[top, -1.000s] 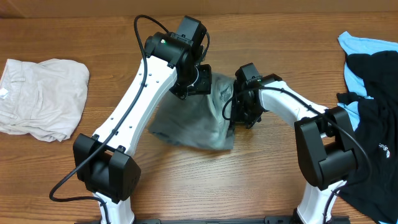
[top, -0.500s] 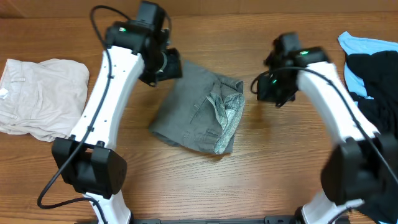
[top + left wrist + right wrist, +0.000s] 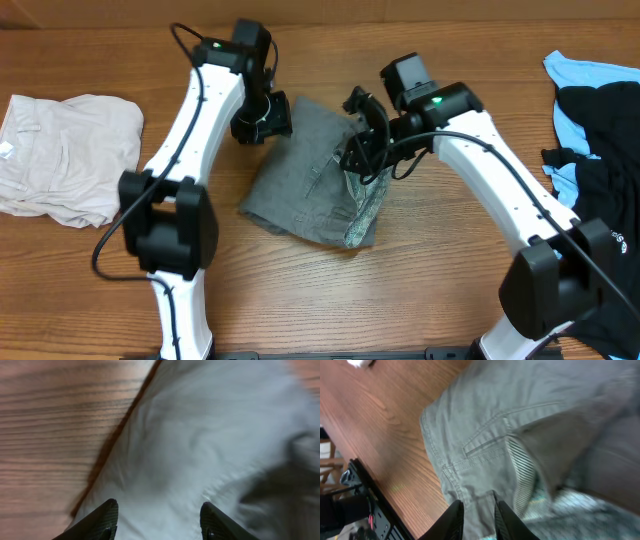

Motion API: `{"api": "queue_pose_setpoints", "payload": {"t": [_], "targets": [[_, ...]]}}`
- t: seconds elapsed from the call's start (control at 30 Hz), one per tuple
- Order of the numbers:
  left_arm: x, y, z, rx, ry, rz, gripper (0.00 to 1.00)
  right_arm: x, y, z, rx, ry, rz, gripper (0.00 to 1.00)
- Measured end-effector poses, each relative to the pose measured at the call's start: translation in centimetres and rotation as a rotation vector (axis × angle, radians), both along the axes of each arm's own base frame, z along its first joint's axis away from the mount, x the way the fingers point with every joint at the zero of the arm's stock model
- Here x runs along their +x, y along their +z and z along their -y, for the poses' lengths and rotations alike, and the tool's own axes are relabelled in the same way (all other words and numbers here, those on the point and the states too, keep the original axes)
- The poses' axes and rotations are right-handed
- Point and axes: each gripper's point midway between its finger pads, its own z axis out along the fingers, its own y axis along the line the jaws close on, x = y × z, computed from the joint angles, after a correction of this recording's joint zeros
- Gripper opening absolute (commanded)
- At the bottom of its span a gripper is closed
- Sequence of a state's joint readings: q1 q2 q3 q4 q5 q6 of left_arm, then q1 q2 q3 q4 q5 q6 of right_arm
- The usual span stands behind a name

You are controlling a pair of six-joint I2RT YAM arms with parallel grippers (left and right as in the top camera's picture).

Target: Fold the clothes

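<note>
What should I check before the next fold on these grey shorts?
1. Grey shorts lying flat: not ok, right edge is bunched with the paler inside showing.
2. Left gripper open above the cloth: ok.
3. Right gripper pinching the cloth: cannot tell, its jaws stand narrow over the fabric.
4. Cream garment apart from the shorts: ok.
5. Black garment apart from the shorts: ok.

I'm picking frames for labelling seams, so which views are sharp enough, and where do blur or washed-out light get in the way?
Overhead: evenly lit, the shorts fairly crisp, only soft shadows on the table. Left wrist: blurred throughout, the shorts bleached pale, no seam readable. Right wrist: the pocket seam is sharp at centre, the fabric smeared toward the right edge.
</note>
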State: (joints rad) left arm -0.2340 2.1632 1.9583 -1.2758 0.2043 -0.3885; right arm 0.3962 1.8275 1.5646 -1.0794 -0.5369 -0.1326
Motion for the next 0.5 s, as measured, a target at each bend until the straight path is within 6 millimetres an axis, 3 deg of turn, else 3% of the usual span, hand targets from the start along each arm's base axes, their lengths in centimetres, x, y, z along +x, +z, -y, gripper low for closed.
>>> {"api": "queue_pose_setpoints", "payload": {"t": [0.17, 0.3, 0.4, 0.5], "targets": [[-0.5, -4.6, -0.1, 0.026, 0.0, -0.109, 0.56, 0.5, -1.9, -1.1, 0.012, 0.024, -0.02, 0.25], [-1.4, -6.9, -0.3, 0.045, 0.0, -0.185, 0.56, 0.9, -4.5, -1.3, -0.008, 0.025, -0.064, 0.25], [-2.3, -7.7, -0.8, 0.07, -0.001, -0.236, 0.56, 1.4, -7.5, -0.4, -0.09, -0.012, -0.103, 0.27], [-3.3, -7.9, -1.7, 0.118, -0.006, -0.277, 0.55, 2.4, -10.5, 2.2, -0.262, -0.142, -0.13, 0.27]]}}
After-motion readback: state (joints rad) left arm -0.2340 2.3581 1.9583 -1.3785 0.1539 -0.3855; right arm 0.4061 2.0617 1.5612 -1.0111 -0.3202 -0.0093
